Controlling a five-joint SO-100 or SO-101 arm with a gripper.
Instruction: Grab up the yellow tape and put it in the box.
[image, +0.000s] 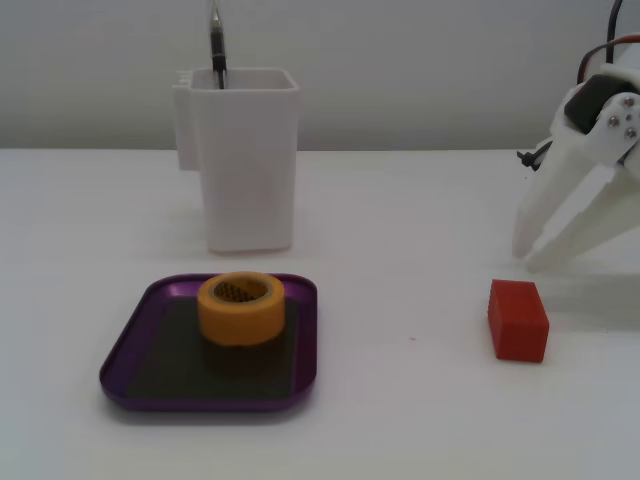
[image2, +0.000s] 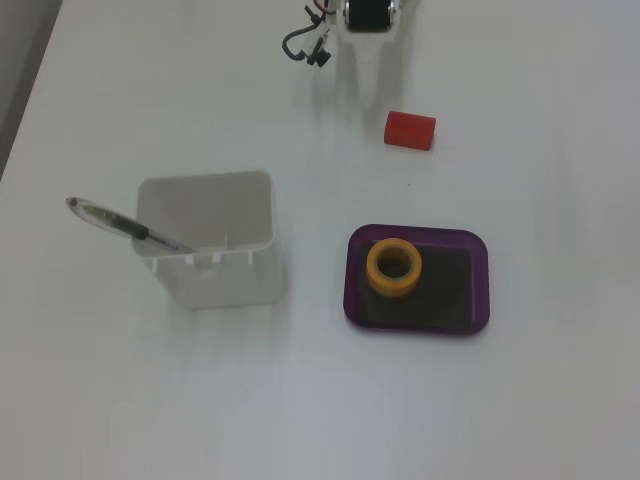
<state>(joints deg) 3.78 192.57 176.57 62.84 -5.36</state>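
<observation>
the yellow tape sits inside the box, toward its back edge. the gripper rests at the table's side near the red block, jaws shut and empty. little can go wrong unless the arm swings back and bumps the box.
</observation>
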